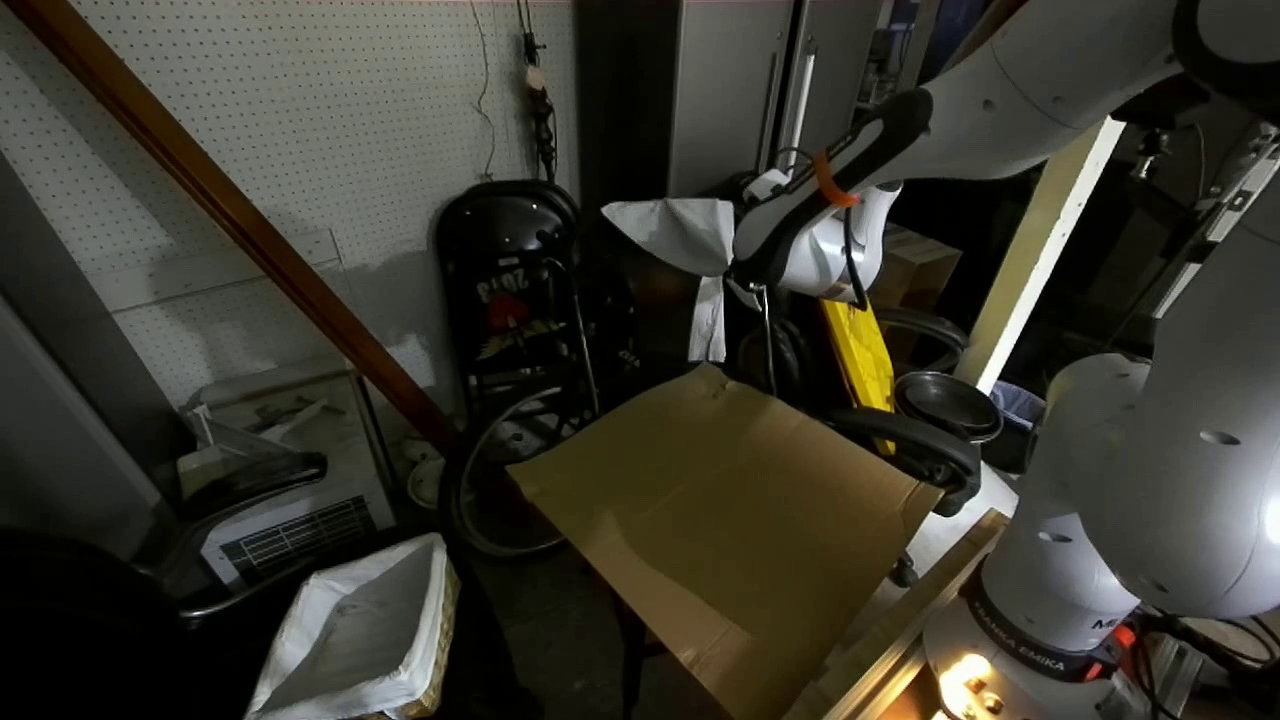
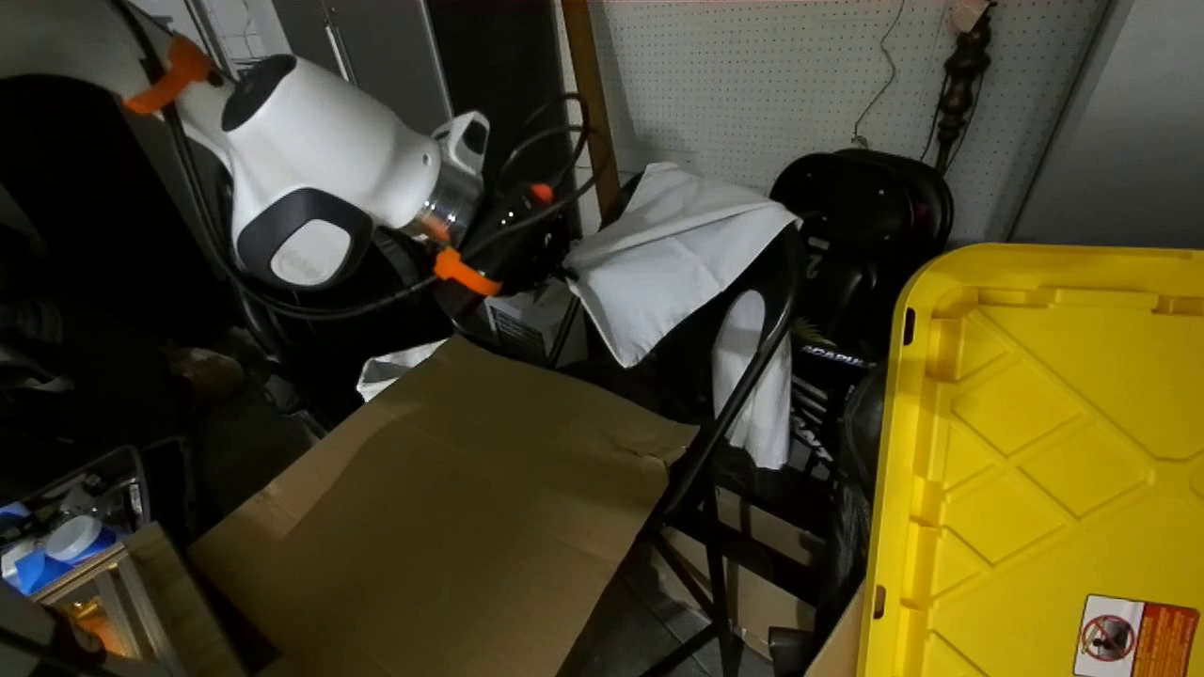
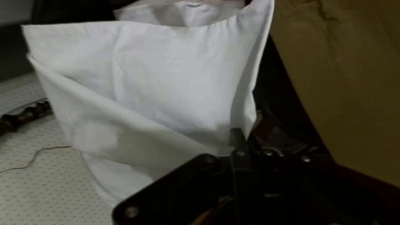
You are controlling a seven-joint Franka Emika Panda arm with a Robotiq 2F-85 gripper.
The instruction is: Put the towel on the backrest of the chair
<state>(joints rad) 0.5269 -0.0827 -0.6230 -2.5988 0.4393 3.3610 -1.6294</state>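
The end effector (image 3: 236, 148) is closed together, clamped on a gathered part of the white towel (image 2: 682, 244), as the wrist view shows. From this pinch the towel spreads out, with a long diagonal fold. The surface (image 1: 700, 520) is a sheet of brown cardboard, and beyond its far edge stands the backrest (image 2: 793, 282) of the chair (image 2: 694, 465). In an exterior view, the dark frame of the chair passes just beside the far right corner of the surface. The towel is at this backrest: the wide part appears to lie across its top, above and beyond the far edge, and a narrower part hangs lower, behind the frame. I cannot tell how firmly the backrest supports it, because the towel hides the contact. In an exterior view, the arm (image 2: 339, 150) reaches in above the far left corner of the surface. A lined basket (image 1: 365, 610) stands well apart from the left edge, and a yellow lid (image 2: 1063, 423) is to the right of the chair. Black folding chairs (image 1: 505, 230) stand near the perforated wall (image 1: 300, 100).
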